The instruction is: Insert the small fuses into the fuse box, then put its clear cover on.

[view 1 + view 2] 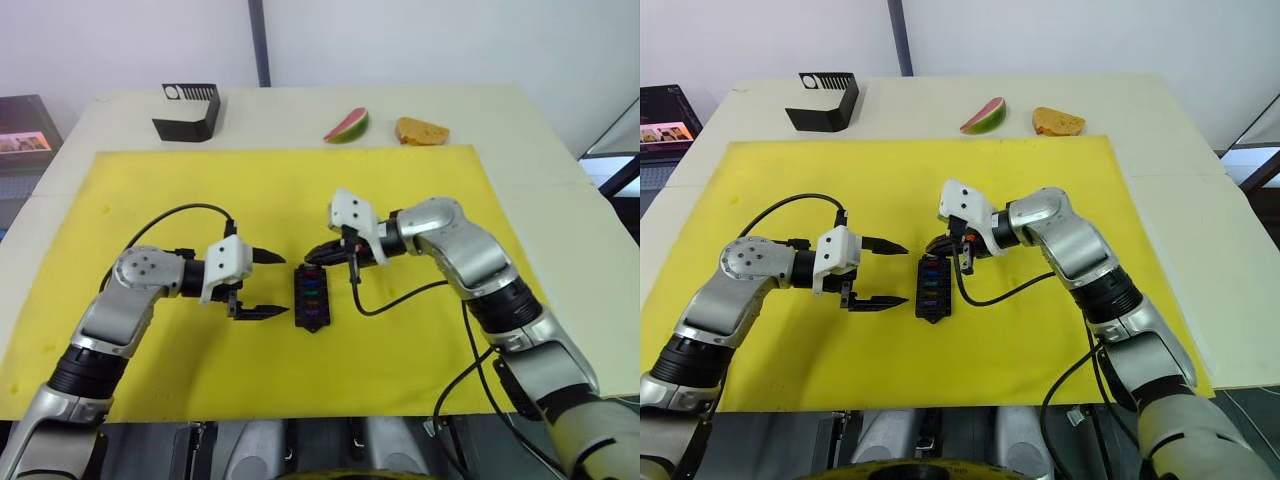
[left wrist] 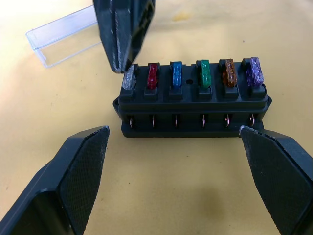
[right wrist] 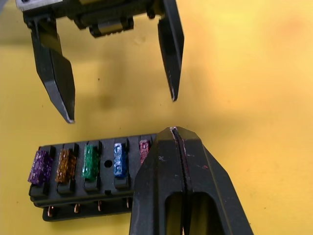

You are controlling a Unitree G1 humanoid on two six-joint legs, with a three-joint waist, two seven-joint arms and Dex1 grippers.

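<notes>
The black fuse box [image 1: 312, 297] lies on the yellow mat between my two grippers. Its top row holds several small fuses in slots: pale grey [image 2: 128, 80], red [image 2: 153, 76], blue [image 2: 176, 74], green [image 2: 204, 73], orange [image 2: 229, 72] and purple [image 2: 254, 71]. My right gripper [image 1: 313, 257] is shut, with its tip just above the pale grey fuse at the box's far end. To the left of the box my left gripper [image 1: 286, 285] stands open and holds nothing. The clear cover [image 2: 63, 36] lies flat on the mat just beyond the box, on its right-arm side.
The yellow mat [image 1: 200, 190] covers most of the white table. At the back stand a black bent bracket [image 1: 188, 112], a watermelon slice [image 1: 346, 126] and a piece of bread [image 1: 421, 131]. A black cable [image 1: 400, 295] loops on the mat to the right of the box.
</notes>
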